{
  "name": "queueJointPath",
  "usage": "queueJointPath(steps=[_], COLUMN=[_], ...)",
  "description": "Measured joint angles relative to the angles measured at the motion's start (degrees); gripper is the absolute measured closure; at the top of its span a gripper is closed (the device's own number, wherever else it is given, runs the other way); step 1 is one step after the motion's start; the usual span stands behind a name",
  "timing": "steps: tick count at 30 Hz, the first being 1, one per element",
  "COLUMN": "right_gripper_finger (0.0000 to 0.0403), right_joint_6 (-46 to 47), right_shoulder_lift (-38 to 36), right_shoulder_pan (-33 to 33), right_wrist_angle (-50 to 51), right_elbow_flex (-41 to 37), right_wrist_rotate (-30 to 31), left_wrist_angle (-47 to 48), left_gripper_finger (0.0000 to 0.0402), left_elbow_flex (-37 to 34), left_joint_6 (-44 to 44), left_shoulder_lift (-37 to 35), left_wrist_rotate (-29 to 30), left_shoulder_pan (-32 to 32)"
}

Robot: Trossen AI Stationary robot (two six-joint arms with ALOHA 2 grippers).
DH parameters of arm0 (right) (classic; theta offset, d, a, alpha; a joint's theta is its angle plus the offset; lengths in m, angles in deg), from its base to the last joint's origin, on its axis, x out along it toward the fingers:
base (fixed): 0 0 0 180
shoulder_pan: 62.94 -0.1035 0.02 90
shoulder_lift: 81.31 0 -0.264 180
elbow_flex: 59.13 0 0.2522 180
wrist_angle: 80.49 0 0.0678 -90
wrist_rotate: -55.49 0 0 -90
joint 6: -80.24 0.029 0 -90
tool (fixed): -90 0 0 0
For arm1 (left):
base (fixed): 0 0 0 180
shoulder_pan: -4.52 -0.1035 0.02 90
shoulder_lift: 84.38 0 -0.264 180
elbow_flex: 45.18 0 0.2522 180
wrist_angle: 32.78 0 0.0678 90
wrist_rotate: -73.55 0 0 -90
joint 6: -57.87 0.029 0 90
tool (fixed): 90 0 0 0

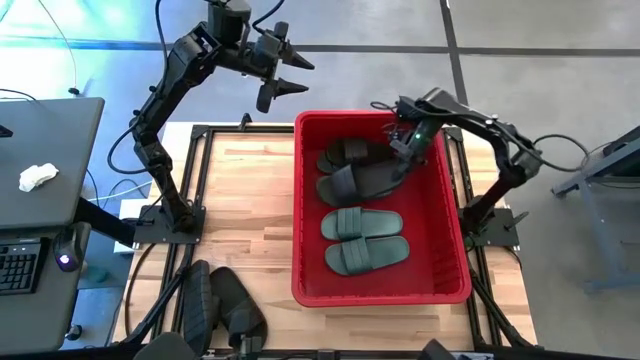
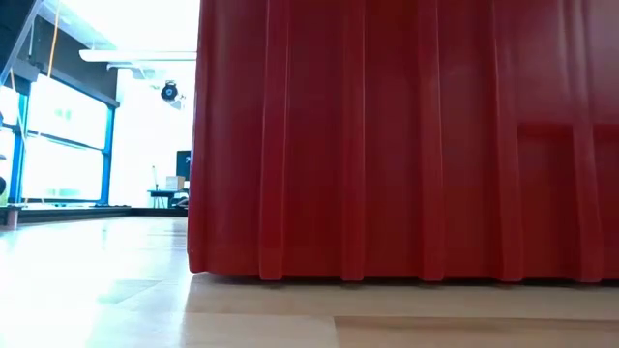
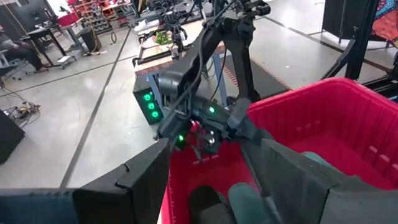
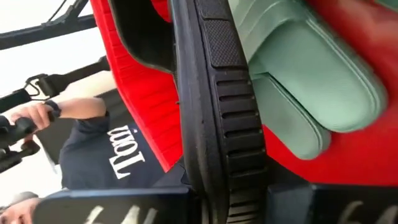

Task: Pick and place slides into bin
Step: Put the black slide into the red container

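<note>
I see my right gripper [image 1: 402, 160] down inside the bin [image 1: 450, 240], its fingers clamped on the edge of a black slide [image 1: 362, 181]. Beside that slide lies another black one [image 1: 352, 153]; two green slides [image 1: 362, 223] rest farther along the bin floor. My left gripper [image 1: 283, 76] hangs apart, fingers spread, outside the bin.

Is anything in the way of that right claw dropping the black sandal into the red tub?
Nothing visible. The right claw is inside the red tub, shut on the black sandal, which lies beside another black one above the green pair.
</note>
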Motion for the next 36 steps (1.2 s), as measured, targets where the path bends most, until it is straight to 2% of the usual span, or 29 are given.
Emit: queueJointPath(steps=[9,22,27,36], right_gripper_finger=[0.0366,0.0366,0.0366,0.0335], right_joint_6=[12.79,20.16,22.13,24.76], right_shoulder_lift=[1.06,1.08,1.08,1.08], right_shoulder_pan=[-1.41,-1.40,-1.35,-1.37], right_wrist_angle=[-14.19,-20.46,-20.86,-21.56], right_elbow_flex=[-4.21,-6.15,-6.15,-6.15], right_wrist_rotate=[-0.13,3.00,6.77,12.18], left_wrist_angle=[-0.19,-0.16,0.23,2.64], left_gripper_finger=[0.0167,0.0167,0.0167,0.0167], left_elbow_flex=[0.00,0.00,0.00,0.00], left_joint_6=[0.46,1.70,1.76,3.19], left_shoulder_lift=[0.01,0.08,0.08,0.10], left_wrist_rotate=[0.00,0.00,0.00,0.02], left_shoulder_pan=[0.02,0.02,0.02,0.02])
